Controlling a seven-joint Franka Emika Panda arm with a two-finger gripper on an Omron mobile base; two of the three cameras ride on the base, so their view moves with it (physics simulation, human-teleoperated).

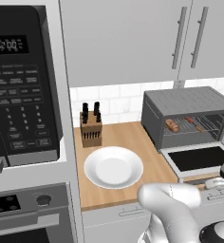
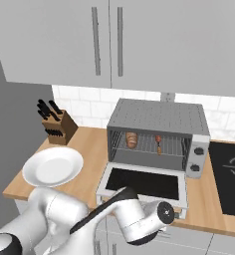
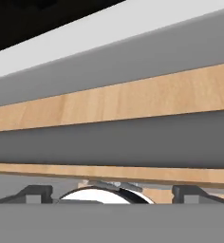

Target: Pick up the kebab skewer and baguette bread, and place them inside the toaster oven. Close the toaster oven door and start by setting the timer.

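Pincer: two small dark finger tips (image 3: 111, 192) stand at their widest with nothing between them, low at the front edge of the wooden surface (image 1: 118, 137), just under the lowered door; from the right base camera the hand sits close beside the door's front edge.
Step in hand: both foods look loaded, so by my reading the arm is lining up for the door-closing step.
Kebab skewer: one thin orange-tan stick with dark red-brown meat chunks (image 2: 159, 143), lying on the wire rack toward the right of the cavity.
Baguette bread: one small golden-brown oblong loaf (image 2: 131, 140), on the same rack toward the left, apart from the skewer.
Toaster oven: one boxy grey metal oven with ribbed top (image 1: 190, 100), standing on the surface against the tiled wall.
Toaster oven door: one grey-framed panel with dark glass (image 2: 144, 182), folded down flat and open; its bar handle is probably the pale strip at the near edge, though the hand camera is too close to be sure.
Next move: get the pincer under or onto that front edge and swing the panel up until shut, then reach the dials on the oven's right side for the timer.
Other counts: one round white plate (image 1: 113, 167), one wooden knife block (image 1: 90, 129), one black microwave with keypad (image 1: 23, 85).
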